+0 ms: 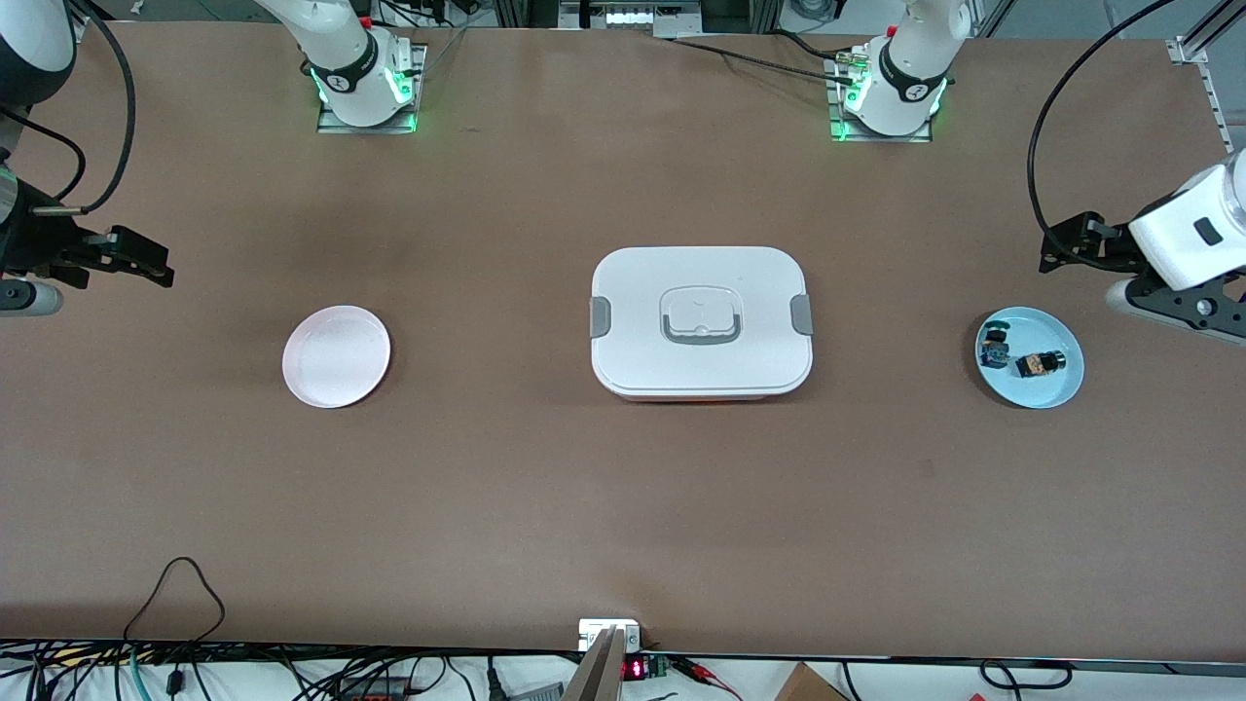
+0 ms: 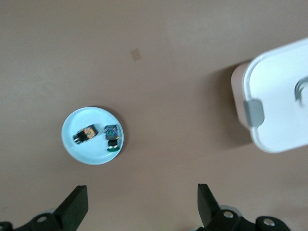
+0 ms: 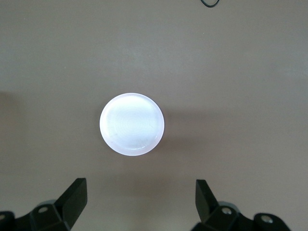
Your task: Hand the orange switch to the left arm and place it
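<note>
The orange switch (image 1: 1038,364) lies on a light blue plate (image 1: 1049,391) toward the left arm's end of the table, beside a blue-and-green switch (image 1: 995,347). The left wrist view shows the orange switch (image 2: 85,134) on that plate (image 2: 91,153) too. My left gripper (image 1: 1059,249) is open and empty, up in the air beside the blue plate; its own view also shows it (image 2: 143,207). The white box (image 1: 701,273) stands closed at the table's middle. My right gripper (image 1: 146,263) is open and empty, up in the air near a white plate (image 1: 336,355).
The white plate is empty and also shows in the right wrist view (image 3: 132,123), with the right gripper (image 3: 142,204) above bare table. The box's corner and grey clip (image 2: 254,113) show in the left wrist view. Cables run along the table's front edge (image 1: 175,584).
</note>
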### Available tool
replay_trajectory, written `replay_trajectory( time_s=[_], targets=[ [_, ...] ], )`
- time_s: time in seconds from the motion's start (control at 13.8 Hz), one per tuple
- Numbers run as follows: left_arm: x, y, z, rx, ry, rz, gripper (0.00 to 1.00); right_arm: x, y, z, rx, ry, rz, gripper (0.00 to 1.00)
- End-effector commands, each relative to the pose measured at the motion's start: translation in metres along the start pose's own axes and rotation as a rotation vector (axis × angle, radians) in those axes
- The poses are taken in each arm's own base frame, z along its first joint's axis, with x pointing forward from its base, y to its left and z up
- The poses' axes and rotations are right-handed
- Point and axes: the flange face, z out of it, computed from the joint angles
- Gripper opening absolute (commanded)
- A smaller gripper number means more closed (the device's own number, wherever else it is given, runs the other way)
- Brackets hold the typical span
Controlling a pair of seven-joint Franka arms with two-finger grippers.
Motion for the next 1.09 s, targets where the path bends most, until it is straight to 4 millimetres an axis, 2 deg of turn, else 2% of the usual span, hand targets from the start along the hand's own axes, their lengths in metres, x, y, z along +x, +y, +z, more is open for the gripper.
replay_trajectory(
  time_s=[0.0, 0.07, 0.14, 0.29, 0.43, 0.58, 1.01],
  targets=[
    [-0.033, 0.016, 0.012, 0.03, 0.114, -0.162, 1.0, -0.007, -0.002, -0.003, -0.007, 0.002, 0.021, 1.0],
    [-0.051, 0.02, 0.022, 0.048, 0.114, -0.196, 1.0, -0.007, -0.002, -0.007, -0.004, 0.012, 0.023, 1.0],
    [-0.051, 0.024, 0.023, 0.054, 0.112, -0.187, 1.0, -0.006, -0.002, -0.009, -0.003, 0.014, 0.024, 1.0],
    [-0.05, 0.029, 0.023, 0.106, 0.099, -0.111, 1.0, -0.005, -0.001, -0.017, 0.005, 0.031, 0.019, 1.0],
    [-0.049, 0.015, 0.024, 0.085, 0.102, -0.119, 1.0, -0.005, -0.004, -0.018, 0.012, 0.031, 0.016, 1.0],
    [-0.043, 0.01, 0.026, 0.079, 0.095, -0.126, 1.0, -0.006, -0.002, -0.02, 0.012, 0.036, 0.016, 1.0],
    [-0.03, 0.01, 0.018, 0.079, 0.092, -0.124, 1.0, -0.011, -0.004, -0.018, 0.015, -0.007, 0.013, 1.0]
  ],
)
